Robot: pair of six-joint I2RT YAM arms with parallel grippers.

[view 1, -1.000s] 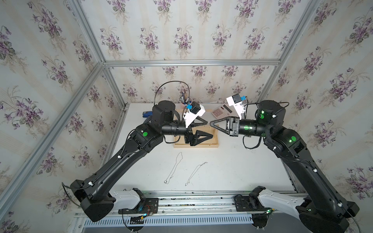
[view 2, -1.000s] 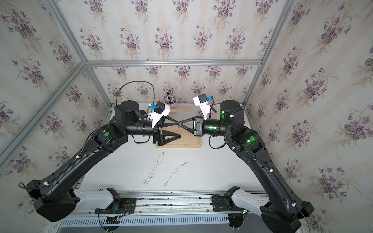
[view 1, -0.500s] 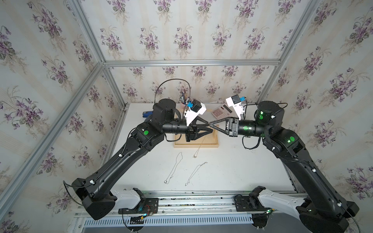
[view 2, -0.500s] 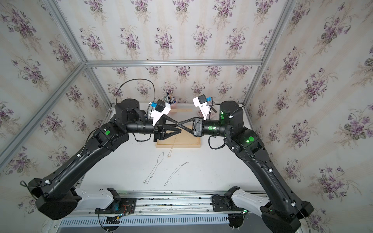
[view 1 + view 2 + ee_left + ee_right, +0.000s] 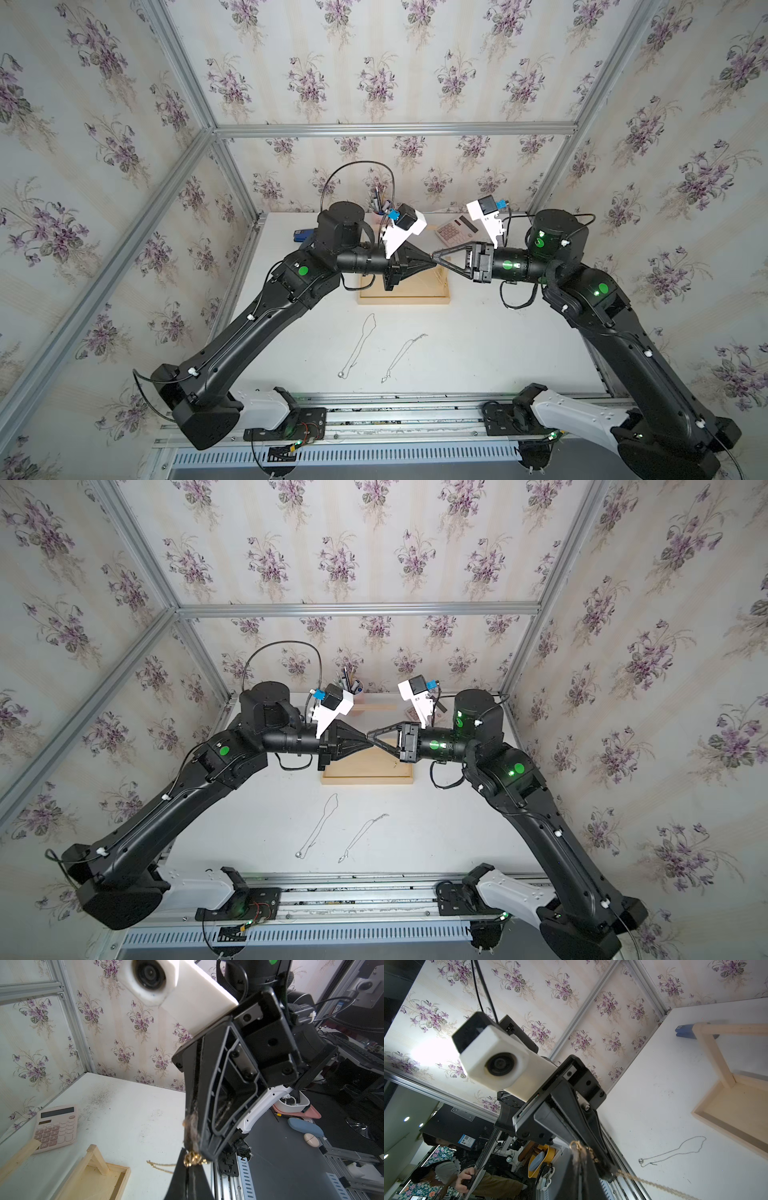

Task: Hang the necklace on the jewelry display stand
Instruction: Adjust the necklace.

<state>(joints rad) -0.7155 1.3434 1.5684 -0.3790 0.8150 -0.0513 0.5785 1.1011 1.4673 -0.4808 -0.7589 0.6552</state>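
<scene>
High above the jewelry display stand (image 5: 405,296) (image 5: 368,777), my two grippers meet tip to tip. The left gripper (image 5: 428,261) (image 5: 188,1155) is shut on a bunched gold necklace (image 5: 193,1160). The right gripper (image 5: 434,254) (image 5: 580,1153) is shut on the same necklace, whose clasp end (image 5: 576,1144) shows at its tips. From there the chain (image 5: 654,1184) trails away downward. The stand is light wood, with a tray base (image 5: 737,1109), an upright (image 5: 714,1057) and a crossbar (image 5: 737,1028). Both arms cover much of the stand in both top views.
Two other necklaces lie on the white table in front of the stand: a silver ball chain (image 5: 359,349) (image 5: 675,1153) and a thinner one (image 5: 403,355). A pink calculator (image 5: 455,230) (image 5: 55,1128), a pen cup (image 5: 353,683) and a blue object (image 5: 301,235) stand along the back.
The left gripper, open and lower over the stand a second ago, came up to the right gripper's tip and shut on the gold chain. The right arm barely moved.
</scene>
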